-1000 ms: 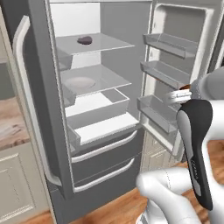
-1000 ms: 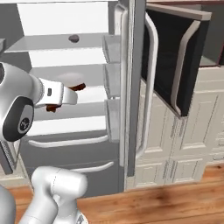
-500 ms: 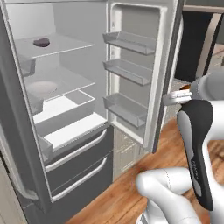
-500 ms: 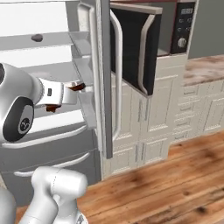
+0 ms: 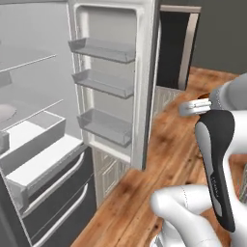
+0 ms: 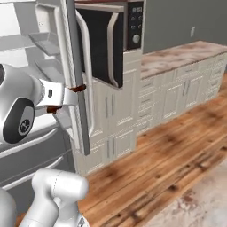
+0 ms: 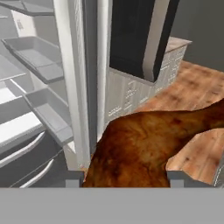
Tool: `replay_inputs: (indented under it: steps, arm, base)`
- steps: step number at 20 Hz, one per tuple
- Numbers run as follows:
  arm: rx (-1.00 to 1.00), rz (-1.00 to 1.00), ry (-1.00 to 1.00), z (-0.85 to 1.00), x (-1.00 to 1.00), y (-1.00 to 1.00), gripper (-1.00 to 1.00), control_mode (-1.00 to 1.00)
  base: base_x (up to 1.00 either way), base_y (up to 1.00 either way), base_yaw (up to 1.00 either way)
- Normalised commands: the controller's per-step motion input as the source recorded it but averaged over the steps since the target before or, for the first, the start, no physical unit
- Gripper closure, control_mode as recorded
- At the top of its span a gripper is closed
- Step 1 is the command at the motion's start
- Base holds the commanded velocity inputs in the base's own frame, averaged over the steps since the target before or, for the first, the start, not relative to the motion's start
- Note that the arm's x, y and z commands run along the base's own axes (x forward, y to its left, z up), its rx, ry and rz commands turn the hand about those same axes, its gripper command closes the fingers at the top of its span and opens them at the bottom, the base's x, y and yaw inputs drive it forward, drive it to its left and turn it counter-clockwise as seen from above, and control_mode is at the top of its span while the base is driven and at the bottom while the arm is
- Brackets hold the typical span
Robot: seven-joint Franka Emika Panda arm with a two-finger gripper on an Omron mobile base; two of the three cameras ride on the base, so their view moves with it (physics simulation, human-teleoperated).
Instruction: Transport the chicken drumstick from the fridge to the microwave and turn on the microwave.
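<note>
a white robot arm rises at the lower left, its gripper (image 6: 66, 95) pointing right, closed around a small reddish-brown chicken drumstick (image 6: 78, 88) that pokes out above and below the hand. just beside the gripper stands the edge of the open fridge (image 6: 73, 66) door with its long curved light-grey handle. behind it, the microwave (image 6: 113, 40) door hangs open, black glass with a tan handle. pale cabinets (image 6: 177, 91) under a mottled counter (image 6: 177, 55) run right, above a wood floor (image 6: 168, 168).
</note>
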Motion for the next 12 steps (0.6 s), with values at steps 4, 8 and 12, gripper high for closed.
replay_inputs:
  steps: [4,8,12]
  arm:
    - [0.0,0.0,0.0,0.0,0.0,0.0,1.0,1.0]
    - [0.0,0.0,0.0,0.0,0.0,0.0,1.0,1.0]
    - [0.0,0.0,0.0,0.0,0.0,0.0,1.0,1.0]
  base:
    - [-0.02,0.0,-0.49]
    - [0.0,0.0,-0.49]
    - [0.09,0.0,-0.46]
